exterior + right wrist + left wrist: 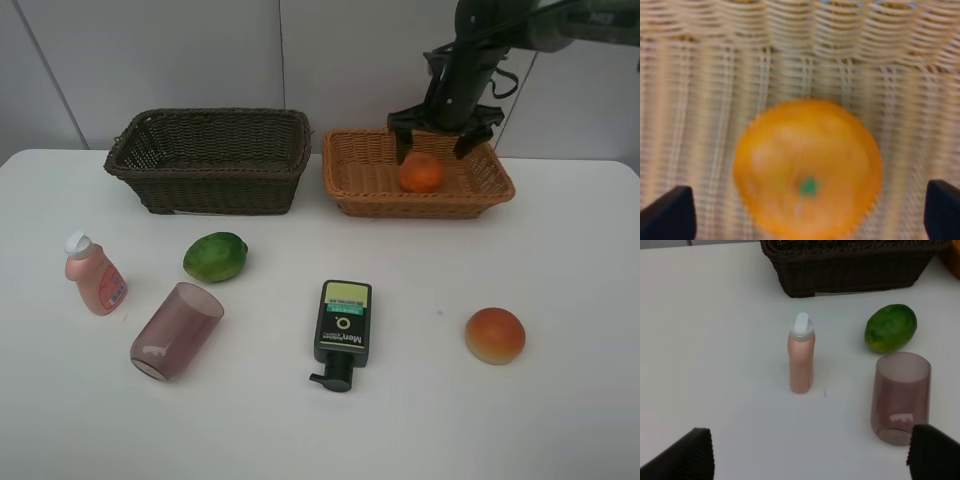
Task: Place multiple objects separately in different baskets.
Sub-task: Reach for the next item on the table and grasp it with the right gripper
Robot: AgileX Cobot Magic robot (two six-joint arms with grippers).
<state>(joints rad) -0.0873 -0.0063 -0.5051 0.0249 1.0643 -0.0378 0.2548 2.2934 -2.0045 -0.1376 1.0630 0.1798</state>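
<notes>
An orange (pixel 421 173) (pixel 807 167) lies in the light tan basket (pixel 350 195). My right gripper (pixel 435 148) (pixel 805 212) hangs just above it, jaws open to either side and apart from it. The dark brown basket (pixel 210 160) (pixel 850 270) stands left of the tan one. On the table lie a pink white-capped bottle (pixel 95 275) (pixel 801 357), a green fruit (pixel 215 256) (pixel 890 328), a purple cup (pixel 177 330) (pixel 900 397) on its side, a dark pump bottle (pixel 342 320) and a peach-like fruit (pixel 495 335). My left gripper (pixel 807 460) is open above the table, near the pink bottle and the cup.
The white table (pixel 560 250) runs to a white wall behind both baskets. The tan basket's woven floor (pixel 800 55) fills most of the right wrist view behind the orange. The left arm is outside the exterior high view.
</notes>
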